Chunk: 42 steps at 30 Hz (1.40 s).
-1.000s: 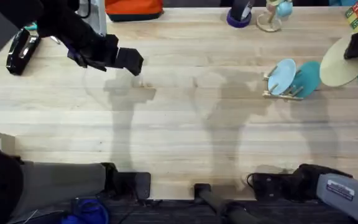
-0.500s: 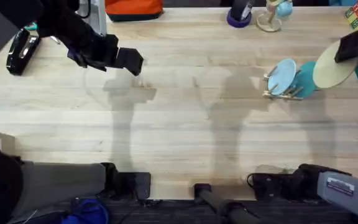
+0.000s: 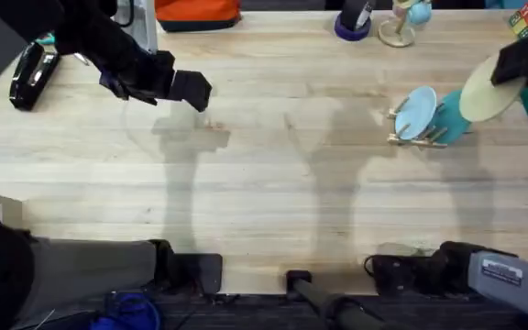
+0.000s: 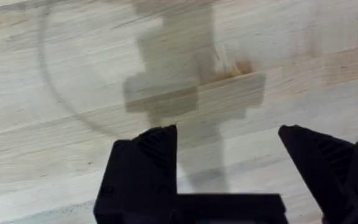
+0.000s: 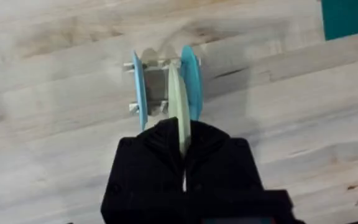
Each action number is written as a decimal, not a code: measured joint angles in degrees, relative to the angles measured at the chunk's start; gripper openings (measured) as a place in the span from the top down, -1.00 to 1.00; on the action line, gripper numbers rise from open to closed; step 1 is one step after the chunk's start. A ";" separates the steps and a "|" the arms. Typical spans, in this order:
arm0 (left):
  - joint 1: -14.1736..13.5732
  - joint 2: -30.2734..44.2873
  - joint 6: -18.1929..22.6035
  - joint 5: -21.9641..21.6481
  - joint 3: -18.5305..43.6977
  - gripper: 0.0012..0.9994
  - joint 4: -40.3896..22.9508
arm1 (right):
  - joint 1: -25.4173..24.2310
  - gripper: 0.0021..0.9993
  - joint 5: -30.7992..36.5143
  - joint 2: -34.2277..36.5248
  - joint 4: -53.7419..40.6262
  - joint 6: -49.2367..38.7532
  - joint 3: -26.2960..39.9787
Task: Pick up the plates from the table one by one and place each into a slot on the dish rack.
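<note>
Overhead view shows you mid-carry: your right gripper is clamped on the cream-yellow plate, held on edge in the air at the far right, just right of the dish rack. A light blue plate and a teal plate already stand there. Next, it seems, you lower the cream plate into the free slot between them. Your left gripper hangs wide open and empty over the desk, far left.
</note>
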 joint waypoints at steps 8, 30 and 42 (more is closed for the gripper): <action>0.00 0.00 0.01 0.00 0.00 -0.99 0.00 | 0.00 0.94 0.00 6.23 2.17 0.00 0.02; -0.02 0.00 0.00 0.00 0.00 -0.99 0.00 | 0.00 0.94 0.00 15.20 1.62 0.00 0.02; 0.00 0.00 0.02 0.00 0.00 -0.99 0.00 | 0.00 0.94 -0.02 16.98 1.62 0.19 0.02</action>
